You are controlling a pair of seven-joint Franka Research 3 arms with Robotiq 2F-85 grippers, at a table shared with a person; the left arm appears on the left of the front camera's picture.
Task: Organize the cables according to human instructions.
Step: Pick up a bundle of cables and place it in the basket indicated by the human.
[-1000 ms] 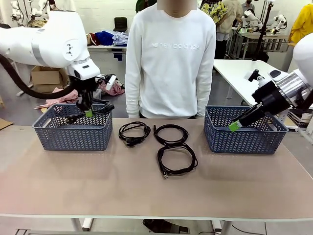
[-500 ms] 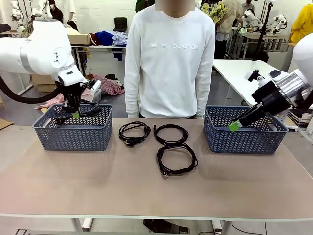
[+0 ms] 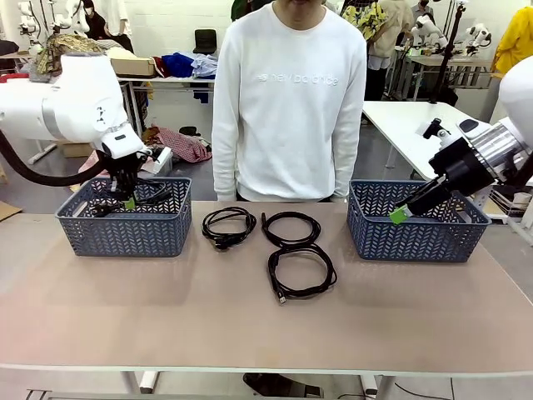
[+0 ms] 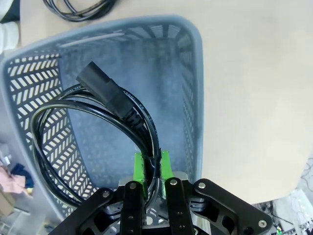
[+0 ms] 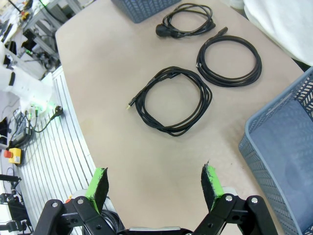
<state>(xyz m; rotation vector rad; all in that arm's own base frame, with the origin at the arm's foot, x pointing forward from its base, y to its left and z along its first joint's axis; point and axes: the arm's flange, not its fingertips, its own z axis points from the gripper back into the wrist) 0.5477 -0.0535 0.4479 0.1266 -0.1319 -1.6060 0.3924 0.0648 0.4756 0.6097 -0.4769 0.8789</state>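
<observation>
Your left gripper (image 4: pixel 152 169) was clenched on one of the cables, a black coil (image 4: pixel 106 91) pinched between the green pads, with its loop and chunky plug hanging inside the left basket (image 4: pixel 194 93). In the front view that gripper hung over the basket, which stood toward the table's (image 3: pixel 250 333) far left corner, and the lattice walls closed in on the dangling loop on all sides.

Your right gripper (image 5: pixel 155 182) had its fingers spread wide and empty. It hovered above the near left rim of the right basket (image 3: pixel 420 233), toward the far right corner.

The other three cables lay flat on the table between the two baskets:
- A small coil (image 3: pixel 228 225) lay near the far edge, just right of the left basket.
- A second coil (image 3: pixel 291 227) lay beside it.
- A third coil (image 3: pixel 301 272) lay closer to the table's middle, touching or nearly touching the second (hard to tell which).

A person (image 3: pixel 289 100) in a white sweatshirt stood right against the far edge, directly behind those coils.
</observation>
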